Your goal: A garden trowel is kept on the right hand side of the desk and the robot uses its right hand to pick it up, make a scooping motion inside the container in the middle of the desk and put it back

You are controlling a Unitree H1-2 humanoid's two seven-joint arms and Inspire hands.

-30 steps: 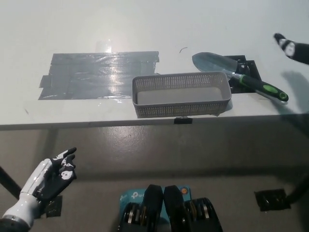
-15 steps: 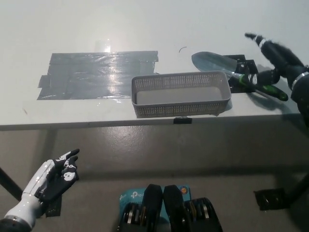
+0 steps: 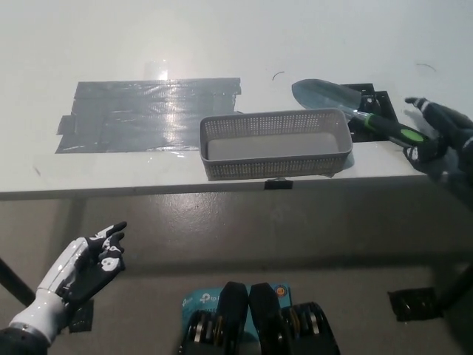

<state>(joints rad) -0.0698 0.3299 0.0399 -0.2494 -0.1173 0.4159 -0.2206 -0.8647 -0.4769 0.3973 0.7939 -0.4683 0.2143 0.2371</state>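
At the right edge of the desk (image 3: 222,37) I have the right hand (image 3: 442,137) spread and empty, beside the handle end of the trowel (image 3: 324,94). Blade points away up-left. The left hand (image 3: 85,265) idles open, far off.

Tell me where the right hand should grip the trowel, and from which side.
Probably grip the green-and-black handle, coming from the right: it lies flat, its free end pointing at the right hand, while the blade sits behind the basket.

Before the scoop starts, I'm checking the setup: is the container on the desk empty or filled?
Empty: the grey mesh container shows only its bare pale floor; the trowel lies outside it, behind its right end.
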